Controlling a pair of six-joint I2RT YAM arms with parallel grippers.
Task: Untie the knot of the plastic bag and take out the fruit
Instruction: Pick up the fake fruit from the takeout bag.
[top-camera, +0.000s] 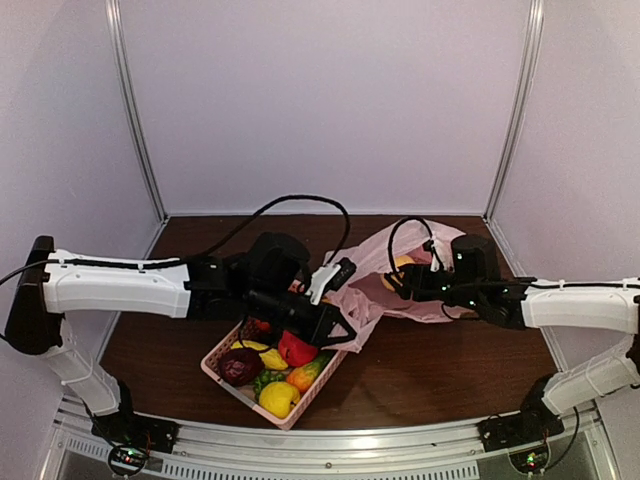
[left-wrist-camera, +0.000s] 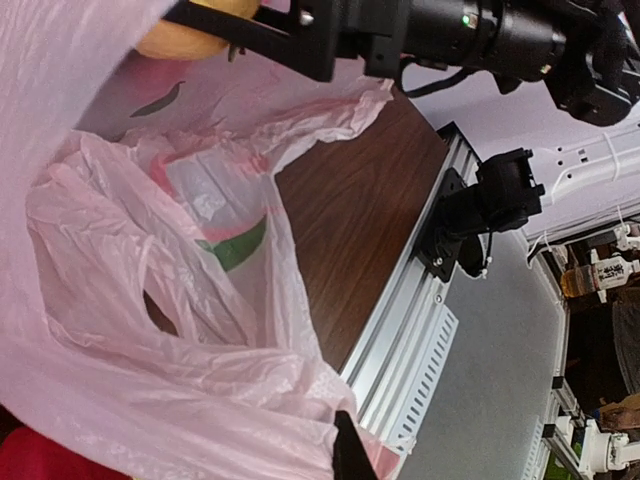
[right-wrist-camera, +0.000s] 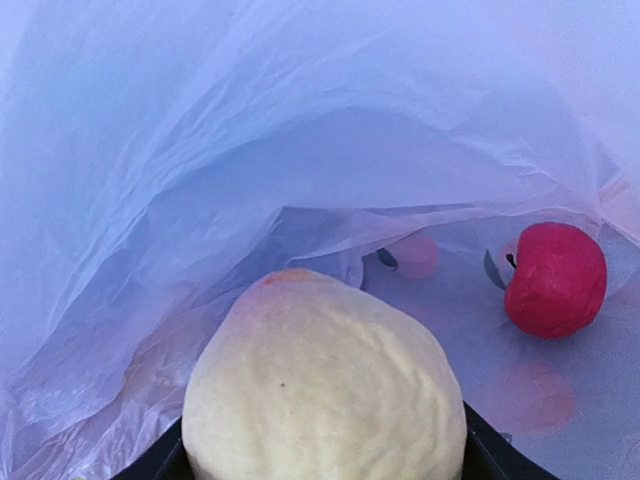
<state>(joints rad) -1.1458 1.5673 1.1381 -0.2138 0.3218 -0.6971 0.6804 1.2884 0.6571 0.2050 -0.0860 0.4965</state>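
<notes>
The pink plastic bag (top-camera: 372, 296) lies open on the brown table, and its knot is out of view. My left gripper (top-camera: 338, 330) is shut on the bag's near edge, where the film (left-wrist-camera: 150, 300) bunches at the black fingertip (left-wrist-camera: 352, 455). Inside the bag's mouth, my right gripper (top-camera: 402, 276) is shut on a pale yellow fruit (right-wrist-camera: 325, 380) that fills the space between both fingers (right-wrist-camera: 495, 452). The same fruit (left-wrist-camera: 190, 35) shows in the left wrist view. A red apple (right-wrist-camera: 555, 280) lies deeper inside the bag (right-wrist-camera: 250, 150).
A pink latticed basket (top-camera: 215, 352) stands near the front, under the left arm. It holds a red apple (top-camera: 297, 348), a yellow lemon (top-camera: 278, 398), an orange (top-camera: 303, 377) and a dark maroon fruit (top-camera: 240, 366). An aluminium rail (left-wrist-camera: 410, 300) borders the table's near edge.
</notes>
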